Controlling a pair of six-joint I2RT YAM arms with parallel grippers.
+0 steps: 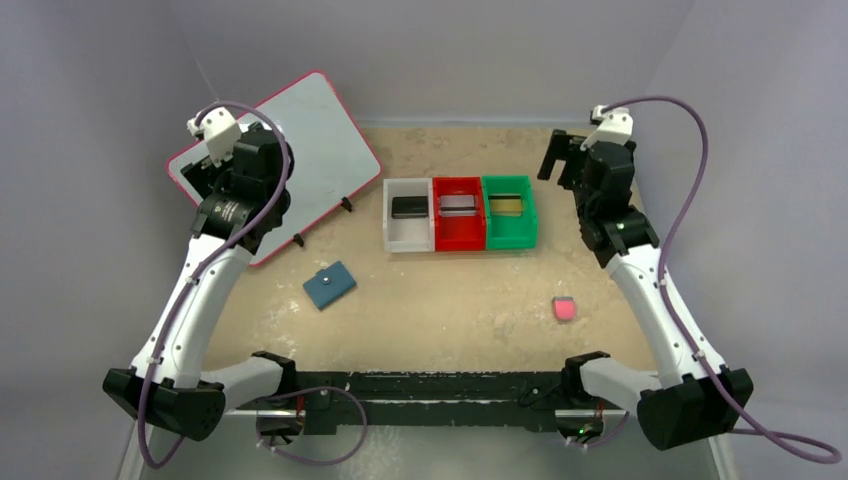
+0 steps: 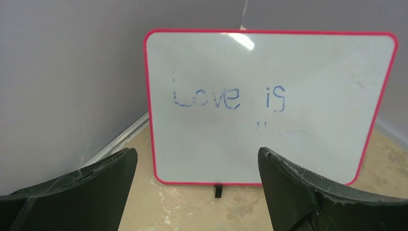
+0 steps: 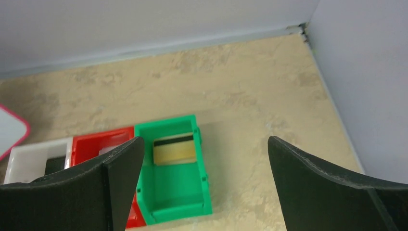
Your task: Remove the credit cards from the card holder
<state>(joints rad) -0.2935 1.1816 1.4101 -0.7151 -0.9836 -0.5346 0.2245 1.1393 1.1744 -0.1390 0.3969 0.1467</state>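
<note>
Claws first: both are spread wide and neither has anything in it. The left claw (image 2: 196, 159) is up at the far left, pointed straight at a whiteboard (image 2: 269, 96) with a pink rim. The board leans against the wall on little black feet and has "Love is" scrawled on it in blue. The claw's two dark fingers (image 2: 96, 192) sit at the bottom corners of the wrist view, well apart, touching neither the board nor the table (image 1: 450, 300).

The right claw (image 3: 206, 144) is the same deal. It's up at the far right with its jaws apart and nothing between them, looking down toward the far right corner with the bins below it.

The holder (image 1: 329, 285) lies flat on the table left of centre. It's folded shut, tab side up, and well away from both claws.

Three bins sit side by side toward the back:
- the white bin (image 1: 408, 238) has a black card (image 1: 408, 206) in it
- the red bin (image 1: 459, 238) has a grey card (image 1: 458, 204)
- the green bin (image 1: 510, 236) has a gold card (image 3: 174, 148) with a dark stripe along its top edge, lying at the far end of the bin

A small pink block (image 1: 564, 309) sits by itself on the right side of the table, nearer the arm bases.
</note>
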